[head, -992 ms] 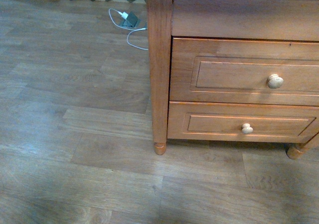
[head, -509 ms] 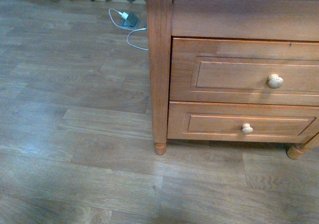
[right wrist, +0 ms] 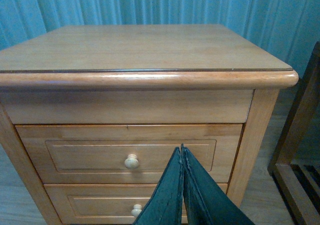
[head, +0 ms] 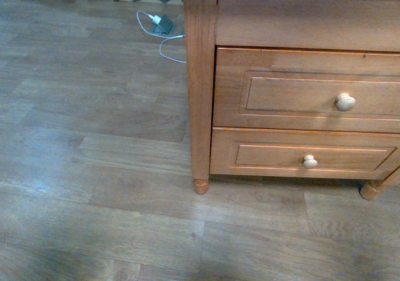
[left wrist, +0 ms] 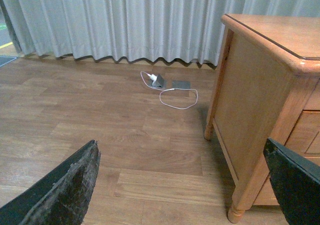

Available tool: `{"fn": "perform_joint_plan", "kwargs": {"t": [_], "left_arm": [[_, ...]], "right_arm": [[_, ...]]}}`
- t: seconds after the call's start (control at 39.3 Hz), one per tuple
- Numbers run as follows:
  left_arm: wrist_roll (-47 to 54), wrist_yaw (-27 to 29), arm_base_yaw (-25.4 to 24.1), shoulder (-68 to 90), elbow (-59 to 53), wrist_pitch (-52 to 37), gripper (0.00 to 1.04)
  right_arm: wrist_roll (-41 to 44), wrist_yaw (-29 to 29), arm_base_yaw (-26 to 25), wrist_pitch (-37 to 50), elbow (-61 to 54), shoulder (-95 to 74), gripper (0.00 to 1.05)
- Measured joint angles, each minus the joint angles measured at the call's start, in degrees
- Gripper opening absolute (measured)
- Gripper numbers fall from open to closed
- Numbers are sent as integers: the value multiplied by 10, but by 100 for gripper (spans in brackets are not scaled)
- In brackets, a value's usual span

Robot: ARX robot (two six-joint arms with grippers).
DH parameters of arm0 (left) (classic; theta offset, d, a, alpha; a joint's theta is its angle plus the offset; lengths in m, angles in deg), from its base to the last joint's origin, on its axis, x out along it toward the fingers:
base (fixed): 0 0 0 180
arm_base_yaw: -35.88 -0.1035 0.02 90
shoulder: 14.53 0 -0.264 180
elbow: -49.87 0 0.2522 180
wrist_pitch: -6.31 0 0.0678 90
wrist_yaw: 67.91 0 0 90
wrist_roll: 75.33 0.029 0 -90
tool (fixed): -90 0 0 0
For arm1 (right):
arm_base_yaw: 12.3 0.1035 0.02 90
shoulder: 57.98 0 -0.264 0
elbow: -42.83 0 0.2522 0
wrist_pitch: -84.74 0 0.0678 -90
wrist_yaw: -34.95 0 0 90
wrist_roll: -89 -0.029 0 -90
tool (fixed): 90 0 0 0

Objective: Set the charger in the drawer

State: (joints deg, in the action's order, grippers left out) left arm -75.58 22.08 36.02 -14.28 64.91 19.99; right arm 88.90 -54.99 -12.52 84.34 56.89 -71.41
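Taller drawer [head: 306, 88] closed, round pale knob [head: 345, 102] on panel front; no legible writing. Right tool [right wrist: 182, 157] pressed together, empty. Left tool [left wrist: 180, 185] spread wide above floor [left wrist: 100, 115].

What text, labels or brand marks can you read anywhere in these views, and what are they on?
None: no readable word, number, brand or sign shows in any view.
The wooden cabinet, the drawer and the shallower drawer below it carry no marks.
The grey-green block by the curtain is too small to show any print.
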Motion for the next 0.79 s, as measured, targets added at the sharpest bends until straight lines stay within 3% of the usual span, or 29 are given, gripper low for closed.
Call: {"fn": "perform_joint_plan", "kwargs": {"t": [0.28,0.38,0.79], "left_arm": [[0,0,0,0,0,0,98],[0,0,0,0,0,0,98],[0,0,0,0,0,0,98]], "right_arm": [[0,0,0,-38,0,40,1],[0,0,1,-129,0,120,1],[0,0,1,-133,0,132,1]]}}
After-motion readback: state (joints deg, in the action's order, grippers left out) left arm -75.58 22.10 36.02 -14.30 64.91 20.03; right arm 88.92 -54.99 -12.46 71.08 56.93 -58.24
